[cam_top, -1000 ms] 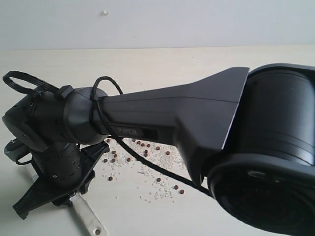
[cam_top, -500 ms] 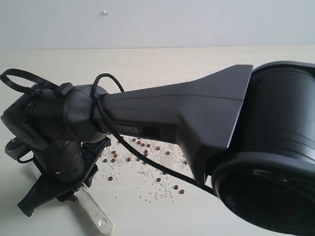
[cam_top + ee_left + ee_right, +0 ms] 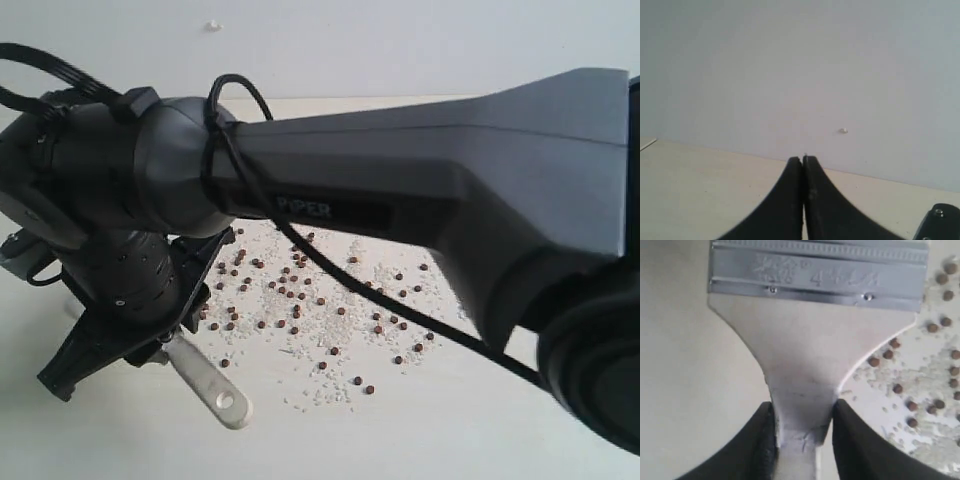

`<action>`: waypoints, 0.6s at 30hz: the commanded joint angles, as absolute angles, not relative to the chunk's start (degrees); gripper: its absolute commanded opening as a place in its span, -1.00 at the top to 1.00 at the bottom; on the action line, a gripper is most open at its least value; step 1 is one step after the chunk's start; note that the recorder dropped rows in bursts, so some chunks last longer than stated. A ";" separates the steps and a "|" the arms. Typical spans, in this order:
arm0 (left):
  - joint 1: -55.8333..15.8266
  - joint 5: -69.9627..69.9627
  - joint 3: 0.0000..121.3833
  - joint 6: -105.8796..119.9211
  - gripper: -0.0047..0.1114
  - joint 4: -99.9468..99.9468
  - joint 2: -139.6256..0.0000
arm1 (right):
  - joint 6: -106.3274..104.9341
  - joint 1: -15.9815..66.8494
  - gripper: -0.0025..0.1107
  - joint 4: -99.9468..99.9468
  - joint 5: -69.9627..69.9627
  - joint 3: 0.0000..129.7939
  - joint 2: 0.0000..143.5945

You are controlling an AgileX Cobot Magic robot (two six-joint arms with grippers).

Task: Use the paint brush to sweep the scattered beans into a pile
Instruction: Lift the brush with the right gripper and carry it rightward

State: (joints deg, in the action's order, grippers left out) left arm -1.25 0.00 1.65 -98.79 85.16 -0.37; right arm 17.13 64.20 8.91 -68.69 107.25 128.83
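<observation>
**Remote brush work:** My right arm [image 3: 420,200], black and marked PIPER, cuts across most of the exterior view from the right edge to the lower left. It blocks a good part of the pale table [image 3: 480,440]. A black cable [image 3: 330,275] loops round its wrist and trails down in front of the spill. Behind stands a plain white wall [image 3: 400,50] bearing one small pale mark [image 3: 213,25]. My left gripper [image 3: 803,167] sits apart from the work, facing that wall, its jaws pressed together on nothing.

The right gripper [image 3: 802,412] pinches the paint brush [image 3: 810,350] at the narrow neck of its handle, one black finger on each side. Through its wrist camera I see the cream handle flare out to a silver ferrule [image 3: 815,272] with stamped lettering and two small rivets. The bristles are out of frame. In the exterior view only the handle's tail, with its hole, pokes out beneath the gripper at lower left; I cannot tell whether it touches the table.

The beans [image 3: 297,312], small, round and reddish-brown, lie scattered loose among fine white grains [image 3: 325,392] across the middle of the table. They are just right of the brush and partly hidden by the arm. In the right wrist view the nearest ones lie close against the handle's shoulder.
</observation>
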 commanded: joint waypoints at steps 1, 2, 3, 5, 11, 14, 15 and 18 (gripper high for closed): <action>-1.13 0.00 1.57 -98.98 0.92 85.22 0.00 | 15.69 64.12 0.96 10.63 -69.96 105.06 124.14; -1.13 0.00 1.57 -98.98 0.92 85.22 0.00 | 15.44 63.79 0.96 10.63 -69.96 103.76 122.95; -1.13 0.00 1.57 -98.98 0.92 85.22 0.00 | 14.83 63.47 0.96 10.33 -69.96 102.49 121.72; -1.13 0.00 1.57 -98.98 0.92 85.22 0.00 | 14.24 62.80 0.96 10.33 -69.15 99.20 118.59; -1.13 0.00 1.57 -98.98 0.92 85.22 0.00 | 12.88 58.58 0.96 10.44 -65.89 86.97 107.27; -1.13 0.00 1.57 -98.98 0.92 85.22 0.00 | 11.18 55.71 0.96 10.44 -64.98 79.53 100.55; -1.13 0.00 1.57 -98.98 0.92 85.22 0.00 | 10.52 54.47 0.96 10.44 -64.68 77.11 98.02; -1.13 0.00 1.57 -98.98 0.92 85.22 0.00 | 7.44 49.41 0.96 9.07 -64.13 69.37 88.83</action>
